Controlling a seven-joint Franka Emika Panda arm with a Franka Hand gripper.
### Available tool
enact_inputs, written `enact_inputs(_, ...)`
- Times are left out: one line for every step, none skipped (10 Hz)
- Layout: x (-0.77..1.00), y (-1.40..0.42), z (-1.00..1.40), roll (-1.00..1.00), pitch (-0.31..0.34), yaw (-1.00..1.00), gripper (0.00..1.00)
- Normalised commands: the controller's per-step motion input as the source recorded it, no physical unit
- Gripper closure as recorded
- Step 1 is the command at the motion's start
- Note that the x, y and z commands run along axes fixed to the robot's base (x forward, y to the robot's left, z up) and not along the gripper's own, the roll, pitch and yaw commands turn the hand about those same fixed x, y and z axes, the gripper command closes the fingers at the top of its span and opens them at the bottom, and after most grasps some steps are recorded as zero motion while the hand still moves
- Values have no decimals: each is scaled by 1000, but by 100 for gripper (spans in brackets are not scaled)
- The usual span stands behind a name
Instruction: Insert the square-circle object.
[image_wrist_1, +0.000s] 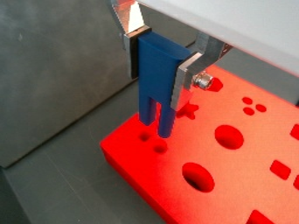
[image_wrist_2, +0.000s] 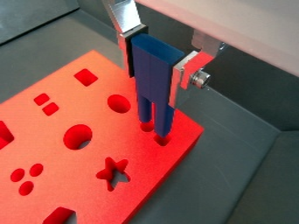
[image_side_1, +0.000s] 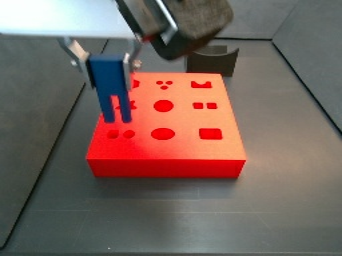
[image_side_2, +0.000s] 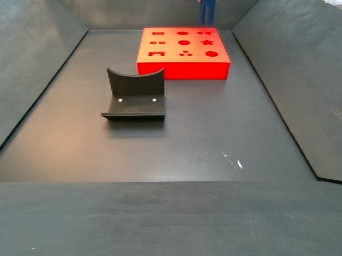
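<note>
My gripper (image_wrist_1: 160, 59) is shut on the square-circle object (image_wrist_1: 156, 77), a bright blue peg held upright with its two legs pointing down. It hangs over a near corner of the big red block (image_wrist_1: 246, 162). The leg tips are right over a pair of small holes (image_wrist_1: 147, 137), just above them or just touching; I cannot tell which. Another wrist view shows the same gripper (image_wrist_2: 156, 61), peg (image_wrist_2: 152, 83) and block (image_wrist_2: 163, 162). In a side view the peg (image_side_1: 107, 80) is over the block's (image_side_1: 167, 157) left edge. Another side view shows only the peg's lower part (image_side_2: 207, 10).
A dark grey curved holder (image_side_2: 134, 95) stands on the grey floor in front of the red block (image_side_2: 187, 68); it also shows behind the block in a side view (image_side_1: 211, 62). The block's top has several other shaped holes. Sloped grey walls surround the floor.
</note>
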Motion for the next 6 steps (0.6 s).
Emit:
enact_inputs(311,-26,-334,0,-67,0,100)
enact_inputs(294,0,-263,0,-21,0,100)
enact_inputs(114,-9,-229,0,-6,0,100)
enact_inputs(-11,-26,-140,0,0,0,100)
enact_inputs(-177,-74,-14,0,-10,0,100)
enact_inputs(-189,-83,0,0,-34,0,100)
